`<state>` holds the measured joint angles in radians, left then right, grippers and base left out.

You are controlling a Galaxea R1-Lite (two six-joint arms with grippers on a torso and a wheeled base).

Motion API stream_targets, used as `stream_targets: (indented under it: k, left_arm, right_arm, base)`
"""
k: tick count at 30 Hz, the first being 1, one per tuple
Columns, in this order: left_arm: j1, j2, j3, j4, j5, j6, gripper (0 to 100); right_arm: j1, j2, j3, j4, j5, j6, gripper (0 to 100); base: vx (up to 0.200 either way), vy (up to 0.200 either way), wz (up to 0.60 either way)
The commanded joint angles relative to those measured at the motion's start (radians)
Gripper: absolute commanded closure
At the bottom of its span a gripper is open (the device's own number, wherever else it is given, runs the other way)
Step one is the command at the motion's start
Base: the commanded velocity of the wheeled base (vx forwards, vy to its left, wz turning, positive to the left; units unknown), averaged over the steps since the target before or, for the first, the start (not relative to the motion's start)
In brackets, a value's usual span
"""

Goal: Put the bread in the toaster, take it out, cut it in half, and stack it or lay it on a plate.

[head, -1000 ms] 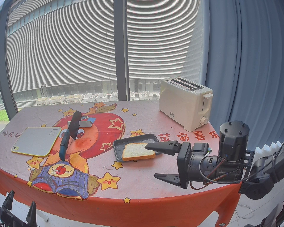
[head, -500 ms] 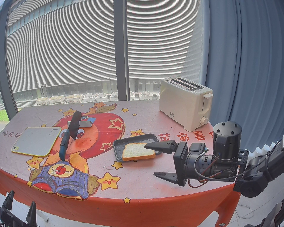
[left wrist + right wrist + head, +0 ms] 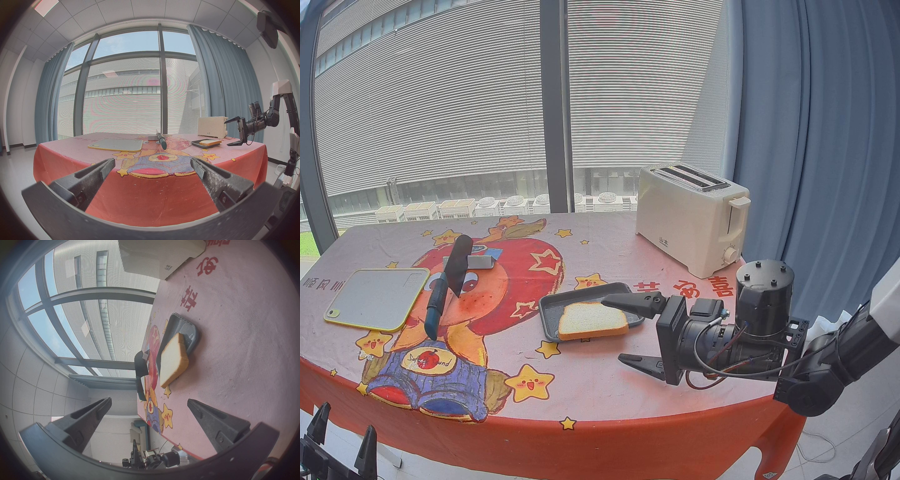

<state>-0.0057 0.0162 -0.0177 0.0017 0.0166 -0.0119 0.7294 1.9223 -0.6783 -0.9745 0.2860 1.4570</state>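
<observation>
Closer to the bread (image 3: pixel 592 320) now, right pincer (image 3: pixel 611 329) gapes wide — toaster (image 3: pixel 690 219) behind, knife (image 3: pixel 445 284) well apart.

Red chars on tablecloth (image 3: pixel 600 381); tiny logo on toaster (image 3: pixel 687 219), unreadable.

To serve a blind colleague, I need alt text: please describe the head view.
The open right gripper hovers sideways close to a slice of bread lying on a dark tray on a pink cartoon tablecloth. A white toaster stands behind; a knife and cutting board lie to the left.
</observation>
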Motion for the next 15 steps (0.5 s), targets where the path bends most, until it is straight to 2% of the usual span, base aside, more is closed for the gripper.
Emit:
stream_targets:
  k: [1,15]
  left_arm:
    - [0.000,-0.012,0.018,0.000,0.000,0.000,0]
    - [0.000,-0.012,0.018,0.000,0.000,0.000,0]
  right_arm:
    - [-0.013,0.052,-0.021,-0.004,-0.001,0.000,0]
    - [-0.048,0.073,-0.093,0.011,-0.001,0.002,0]
  base:
    - [0.000,0.000,0.00]
    - [0.000,0.000,0.00]
